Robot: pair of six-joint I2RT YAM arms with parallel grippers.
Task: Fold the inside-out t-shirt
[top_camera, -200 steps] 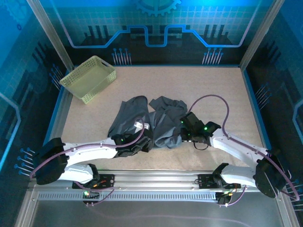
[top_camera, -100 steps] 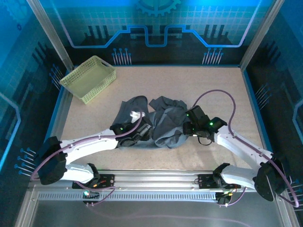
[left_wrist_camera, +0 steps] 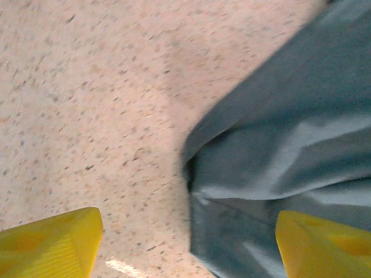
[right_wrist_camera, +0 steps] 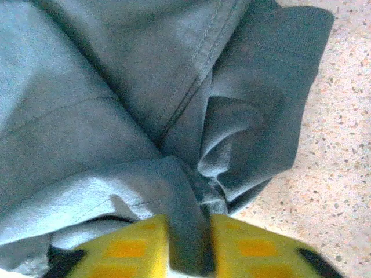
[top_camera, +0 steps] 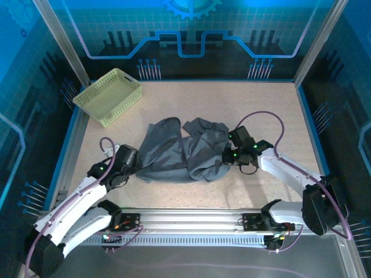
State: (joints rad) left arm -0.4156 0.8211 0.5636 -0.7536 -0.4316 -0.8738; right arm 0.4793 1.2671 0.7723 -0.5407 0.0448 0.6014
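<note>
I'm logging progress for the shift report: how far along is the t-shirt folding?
Done: nothing looks folded; the t-shirt lies in a crumpled heap on the table. In hand: the right jaws are shut on a fold at its right edge, while the left jaws stand open at its left edge, gripping nothing. Left: spreading it flat, then every fold.

The top external camera looked steeply down from above and behind the arm bases point(top_camera: 124, 220), far enough to take in the whole table point(top_camera: 261, 110). The left wrist camera faced down close over the table at the edge of the t-shirt point(left_wrist_camera: 290, 145), while the right wrist camera sat even nearer to that same t-shirt, which all three views shared
</note>
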